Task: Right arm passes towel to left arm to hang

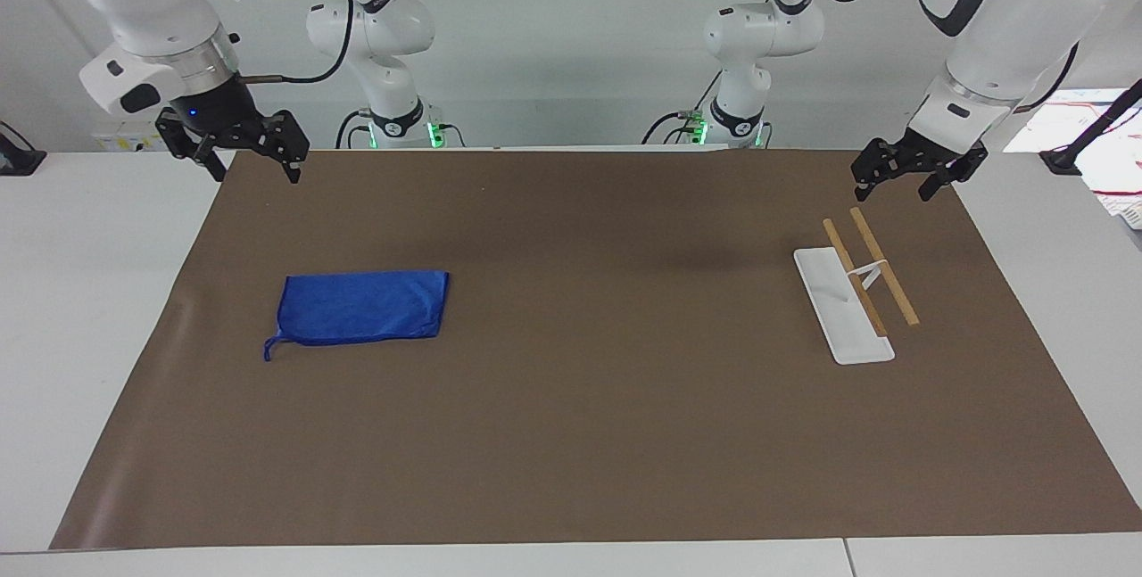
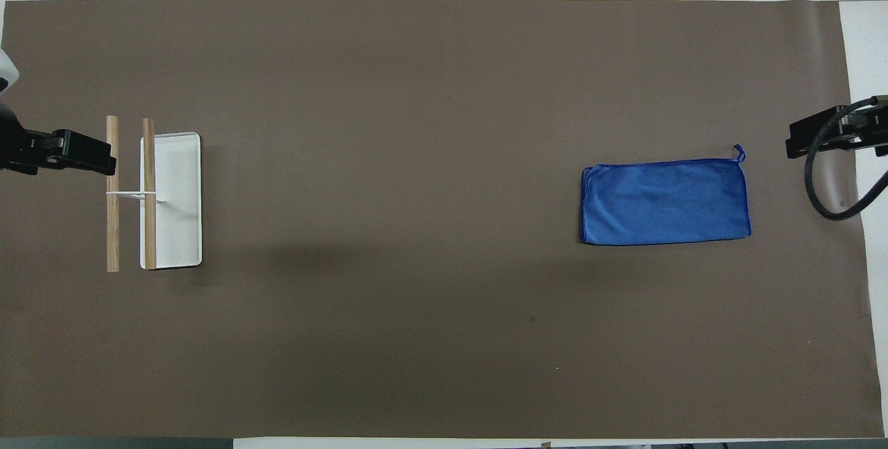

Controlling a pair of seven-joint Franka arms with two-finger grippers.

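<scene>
The towel [image 1: 361, 307] [image 2: 666, 202] lies folded flat on the brown mat, toward the right arm's end of the table. Its cord loop [image 1: 268, 350] [image 2: 739, 152] sticks out at the corner farther from the robots. My right gripper [image 1: 254, 174] [image 2: 805, 138] hangs open and empty in the air over the mat's edge at the right arm's end, apart from the towel. My left gripper [image 1: 892, 193] [image 2: 90, 154] hangs open and empty over the mat's edge at the left arm's end, beside the rack.
A rack stands toward the left arm's end: a white base [image 1: 843, 318] [image 2: 177, 227] with two wooden bars [image 1: 879, 260] [image 2: 112, 227] on a white post. The brown mat [image 1: 607, 399] [image 2: 416, 123] covers most of the white table.
</scene>
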